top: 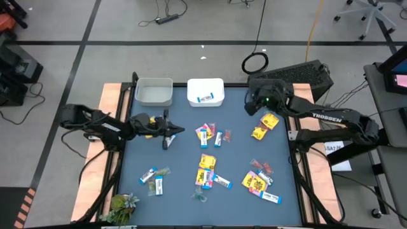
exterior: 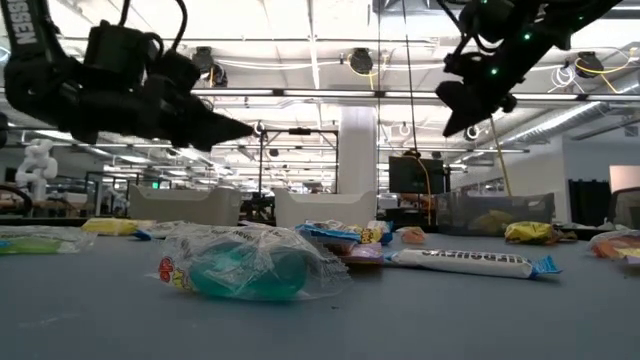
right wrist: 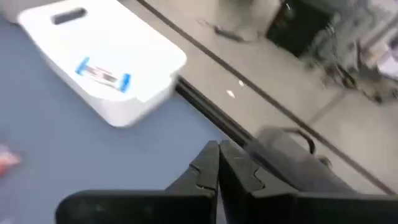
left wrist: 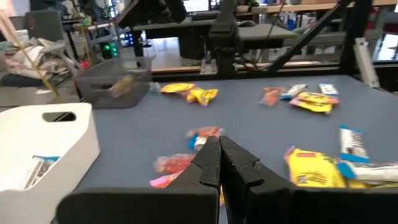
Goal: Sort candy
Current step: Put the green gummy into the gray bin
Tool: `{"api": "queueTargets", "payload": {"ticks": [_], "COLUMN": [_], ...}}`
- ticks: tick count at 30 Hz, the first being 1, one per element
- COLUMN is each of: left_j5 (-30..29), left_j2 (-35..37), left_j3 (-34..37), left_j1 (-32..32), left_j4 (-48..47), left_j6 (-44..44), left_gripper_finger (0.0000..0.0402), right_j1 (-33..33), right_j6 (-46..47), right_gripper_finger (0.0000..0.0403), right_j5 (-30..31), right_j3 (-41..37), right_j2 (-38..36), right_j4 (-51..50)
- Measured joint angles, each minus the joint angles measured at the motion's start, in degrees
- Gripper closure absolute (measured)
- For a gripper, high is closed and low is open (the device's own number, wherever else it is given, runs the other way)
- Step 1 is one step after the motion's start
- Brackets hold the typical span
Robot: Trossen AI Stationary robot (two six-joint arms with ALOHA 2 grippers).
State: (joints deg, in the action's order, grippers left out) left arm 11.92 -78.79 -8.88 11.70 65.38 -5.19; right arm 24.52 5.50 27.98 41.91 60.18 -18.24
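The candy (top: 213, 166) lies scattered over the blue table (top: 184, 159), mostly from centre toward 4 o'clock, with a few pieces near 8 o'clock; one blue-and-white bar (top: 205, 98) sits in the white bin (top: 205, 84) at 12 o'clock, beside a grey bin (top: 154, 91) at 11 o'clock; the left gripper (top: 173, 132) hovers at 9 o'clock, its jaws pressed together and empty; the right gripper (top: 253, 105) hangs at 1 o'clock near the white bin, jaws likewise closed on nothing.
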Motion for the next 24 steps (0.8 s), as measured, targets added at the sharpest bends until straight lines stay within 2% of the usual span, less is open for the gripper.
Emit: {"api": "queueTargets", "payload": {"ticks": [5,11,18,21,24], "left_j5": [0.0,-0.04,-0.5,-2.3,-2.94], "left_j2": [9.43,18.81,21.12,21.12,21.1], "left_j3": [-0.59,-7.97,-22.06,-25.75,-26.76], "left_j1": [-1.96,-5.34,-12.18,-15.61,-18.46], "left_j4": [-11.23,-37.69,-73.1,-81.3,-85.01], "left_j6": [0.28,0.39,5.45,9.99,16.02], "left_gripper_finger": [0.0399,0.0399,0.0399,0.0399,0.0399], "right_j1": [-4.3,-7.51,-10.29,-11.18,-11.61], "right_j6": [-1.45,-1.98,-0.2,-0.67,-0.88], "right_gripper_finger": [0.0402,0.0403,0.0403,0.0403,0.0403], "right_j5": [0.05,0.17,0.5,0.51,0.49], "right_j3": [-2.28,-5.02,-5.86,-5.86,-5.86], "right_j2": [0.02,0.02,0.02,0.02,0.02], "right_j4": [6.29,10.82,11.96,13.46,13.84]}}
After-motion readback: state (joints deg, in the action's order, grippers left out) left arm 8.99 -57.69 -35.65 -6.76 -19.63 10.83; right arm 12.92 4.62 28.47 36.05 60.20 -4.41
